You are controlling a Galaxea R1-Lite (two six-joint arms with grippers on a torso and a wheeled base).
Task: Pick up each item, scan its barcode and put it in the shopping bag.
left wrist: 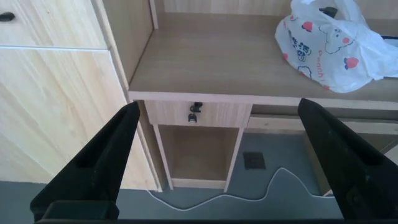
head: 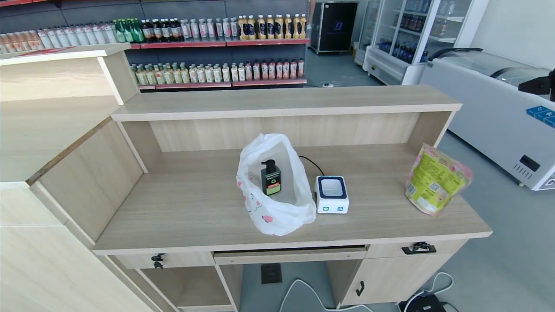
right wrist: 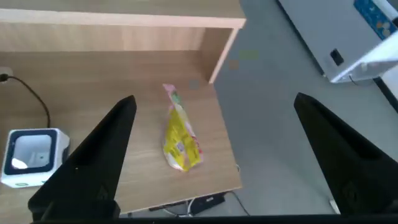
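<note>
A: What's left to scan?

B: 1 pouch (head: 435, 180), standing a bit tilted at the right of the head view, near the tabletop's (head: 195, 203) right end. The bottle (head: 271, 177) is already in the bag (head: 277, 216) at centre, with the scanner (head: 331, 194) just beside it.

A: Which hand takes it?

B: The right hand (right wrist: 216, 99), I'd say. Its 2 fingers are spread wide, gripping nothing. It hangs above the pouch, which lies ahead and below, framed between them (thin edge up, so the broad faces offer the grip). The left hand (left wrist: 219, 106), also spread and empty, sits raised off the tabletop's front left, well apart from the pouch.
</note>
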